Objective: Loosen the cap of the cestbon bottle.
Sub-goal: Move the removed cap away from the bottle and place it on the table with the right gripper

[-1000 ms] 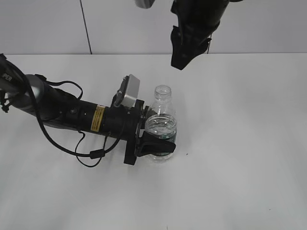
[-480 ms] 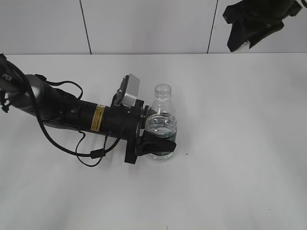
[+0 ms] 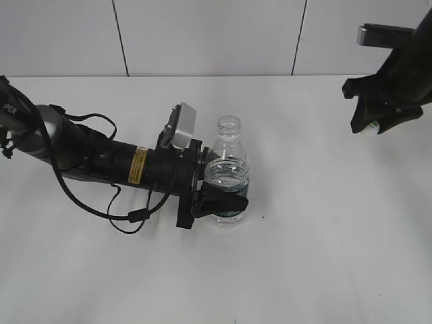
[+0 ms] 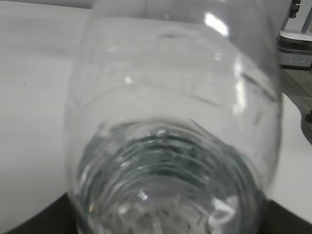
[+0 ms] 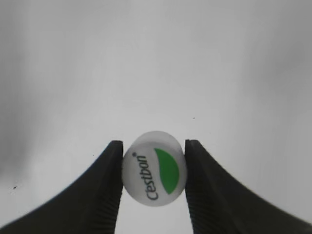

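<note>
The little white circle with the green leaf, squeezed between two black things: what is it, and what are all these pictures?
That is the small round white plastic cap of a water bottle. A robot with two black arms sits at a white table. One picture looks from in front; the other two come from cameras on each arm's wrist. The left gripper squeezes the small clear plastic bottle, which stands upright with its mouth open. The right gripper holds the cap between its jaws, up above the table's right side, away from the bottle.
</note>
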Tool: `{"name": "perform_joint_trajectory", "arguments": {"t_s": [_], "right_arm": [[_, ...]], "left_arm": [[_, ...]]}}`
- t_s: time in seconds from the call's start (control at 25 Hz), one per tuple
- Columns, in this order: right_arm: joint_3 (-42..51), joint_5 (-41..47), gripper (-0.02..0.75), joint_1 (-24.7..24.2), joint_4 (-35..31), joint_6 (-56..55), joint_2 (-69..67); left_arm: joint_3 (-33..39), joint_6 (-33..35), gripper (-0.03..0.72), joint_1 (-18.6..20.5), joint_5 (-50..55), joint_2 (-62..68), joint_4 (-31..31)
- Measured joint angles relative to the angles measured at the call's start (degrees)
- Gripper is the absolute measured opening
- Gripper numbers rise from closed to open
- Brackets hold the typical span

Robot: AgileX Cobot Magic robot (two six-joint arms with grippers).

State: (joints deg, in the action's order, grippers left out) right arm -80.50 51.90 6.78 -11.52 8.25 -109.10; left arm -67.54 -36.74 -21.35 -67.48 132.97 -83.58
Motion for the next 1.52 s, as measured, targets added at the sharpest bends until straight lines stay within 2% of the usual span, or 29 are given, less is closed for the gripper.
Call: {"name": "perform_joint_trajectory", "arguments": {"t_s": [0.36, 1.4, 1.52], "right_arm": [[11.04, -13.29, 0.295, -1.22, 0.72, -1.31, -0.02], [11.58, -17.93, 0.294, -1.22, 1.92, -1.64, -7.52], [11.58, -17.93, 0.314, -1.22, 1.97, -1.64, -7.57]], "left_arm": [[0.0, 0.0, 0.401, 0.0, 0.0, 0.0, 0.0], [0.0, 0.0, 0.401, 0.0, 0.0, 0.0, 0.0], [0.0, 0.0, 0.401, 0.0, 0.0, 0.0, 0.0]]}}
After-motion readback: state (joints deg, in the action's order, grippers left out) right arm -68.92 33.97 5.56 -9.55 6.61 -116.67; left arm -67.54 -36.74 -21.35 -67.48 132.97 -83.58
